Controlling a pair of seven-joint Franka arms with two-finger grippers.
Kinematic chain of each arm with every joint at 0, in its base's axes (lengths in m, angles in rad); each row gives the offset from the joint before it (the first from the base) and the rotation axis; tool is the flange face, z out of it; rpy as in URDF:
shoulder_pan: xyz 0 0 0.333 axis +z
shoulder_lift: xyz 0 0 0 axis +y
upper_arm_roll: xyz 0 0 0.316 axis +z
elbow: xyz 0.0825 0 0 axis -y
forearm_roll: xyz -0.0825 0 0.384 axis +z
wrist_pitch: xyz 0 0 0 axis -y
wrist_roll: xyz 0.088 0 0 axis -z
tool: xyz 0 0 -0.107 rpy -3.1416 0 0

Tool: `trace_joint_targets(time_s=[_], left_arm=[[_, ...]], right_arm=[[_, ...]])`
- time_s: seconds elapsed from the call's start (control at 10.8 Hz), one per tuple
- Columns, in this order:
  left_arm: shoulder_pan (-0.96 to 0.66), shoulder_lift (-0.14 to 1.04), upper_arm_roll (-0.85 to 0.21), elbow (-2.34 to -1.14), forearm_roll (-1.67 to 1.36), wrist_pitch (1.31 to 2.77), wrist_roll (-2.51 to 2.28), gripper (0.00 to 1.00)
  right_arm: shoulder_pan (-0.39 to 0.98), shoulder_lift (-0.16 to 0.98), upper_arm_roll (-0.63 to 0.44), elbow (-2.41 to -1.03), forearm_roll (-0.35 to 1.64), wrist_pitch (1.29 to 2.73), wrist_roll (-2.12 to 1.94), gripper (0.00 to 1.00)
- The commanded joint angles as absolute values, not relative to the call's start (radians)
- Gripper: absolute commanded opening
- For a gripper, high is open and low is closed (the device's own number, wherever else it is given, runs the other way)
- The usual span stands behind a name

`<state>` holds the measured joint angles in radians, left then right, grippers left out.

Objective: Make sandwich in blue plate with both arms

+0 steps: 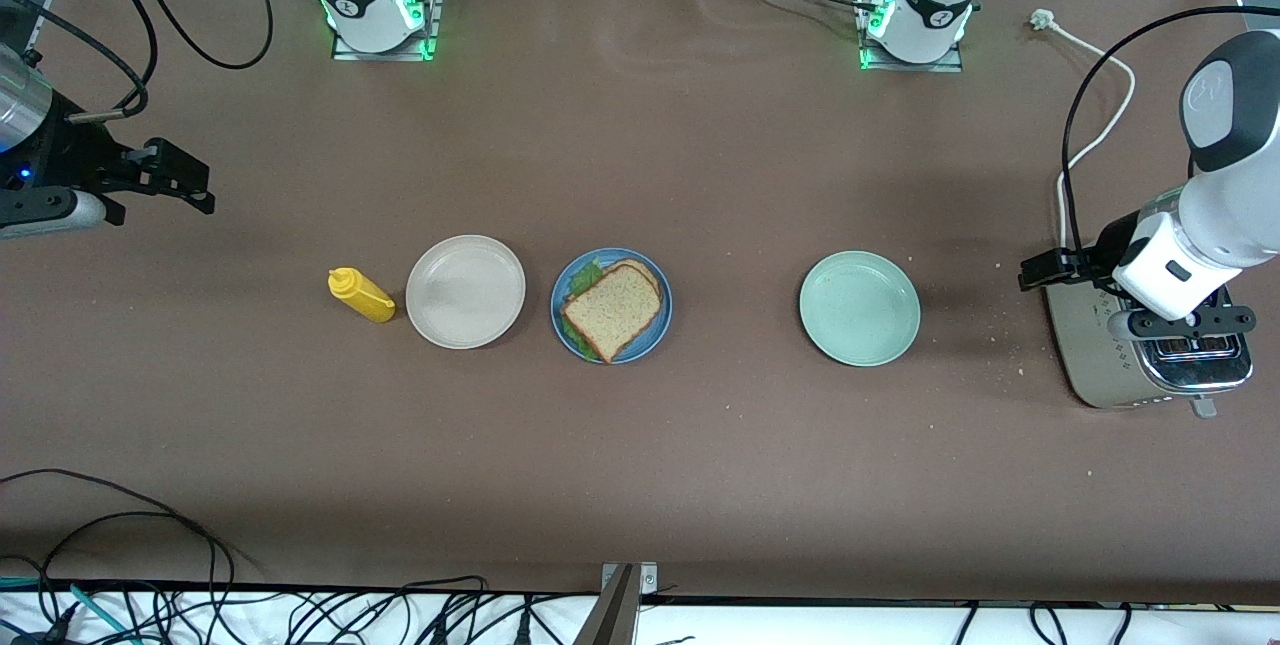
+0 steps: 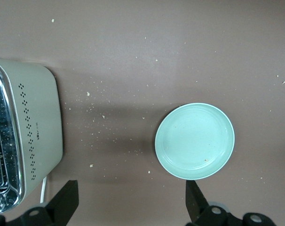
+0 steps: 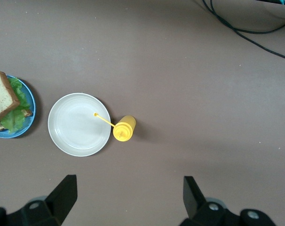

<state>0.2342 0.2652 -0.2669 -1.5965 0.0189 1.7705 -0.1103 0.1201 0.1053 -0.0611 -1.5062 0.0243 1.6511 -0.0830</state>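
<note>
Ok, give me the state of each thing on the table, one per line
Sandwich: assembled, on the blue plate.
Beige plate: empty.
Green plate: empty, a few crumbs.
Mustard bottle: standing upright beside the beige plate.
Toaster: nothing sticking out.
Left pincer: open, over the toaster.
Right pincer: open, empty.

speckled brown sandwich (image 1: 612,305), blue plate (image 1: 655,323); yellow bottle (image 1: 361,294), pale green plate (image 1: 859,308)

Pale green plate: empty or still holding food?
Empty. The pale green plate shows only a bare surface in the front and left wrist views, with perhaps a crumb.
</note>
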Motion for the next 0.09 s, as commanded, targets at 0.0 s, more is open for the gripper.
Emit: trace_joint_targets(time_s=[0.0], left_arm=[[0.232,0.253,-0.265,-1.589,0.038,1.752,-0.104,1.0]], right_arm=[[0.117,0.109,-0.061,-1.491,0.02,1.641,-0.084,1.0]])
